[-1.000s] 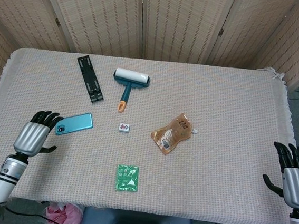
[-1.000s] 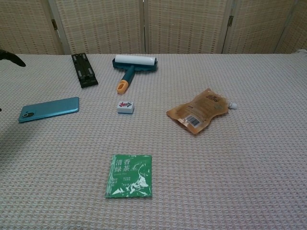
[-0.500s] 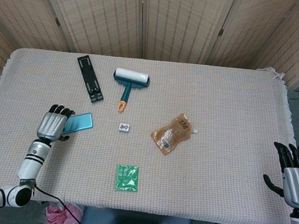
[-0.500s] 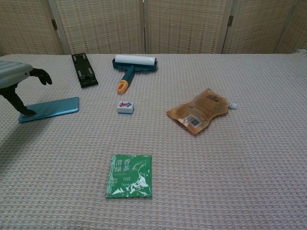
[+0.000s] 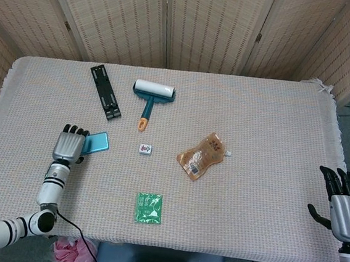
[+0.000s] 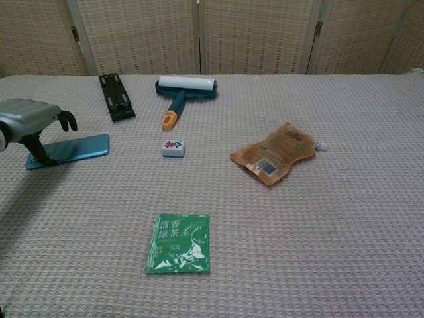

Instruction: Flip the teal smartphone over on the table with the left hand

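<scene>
My left hand (image 5: 69, 145) covers the phone's (image 6: 73, 149) near end, dark fingers (image 6: 40, 152) curled down onto it; glossy teal, flat near the table's (image 5: 269, 115) left edge. My right hand (image 5: 340, 206) is spread, empty.

My left hand (image 5: 69, 146) sits over the near-left part of the bench (image 5: 269, 115), covering the left end of the smartphone (image 5: 97, 142), whose right end sticks out toward the middle. My right hand (image 5: 343, 206) hangs off the bench's right edge, well apart from everything. Behind the smartphone, toward the far side, lies the long bracket (image 5: 106, 91), and just right of it the lint roller (image 5: 151, 99), its handle pointing toward me. The small tile (image 5: 145, 148) lies before that handle's tip, right of the smartphone. The pouch (image 5: 202, 155) lies right of the tile, near the bench's middle. The tea sachet (image 5: 148, 208) lies nearest me, before the tile.
</scene>
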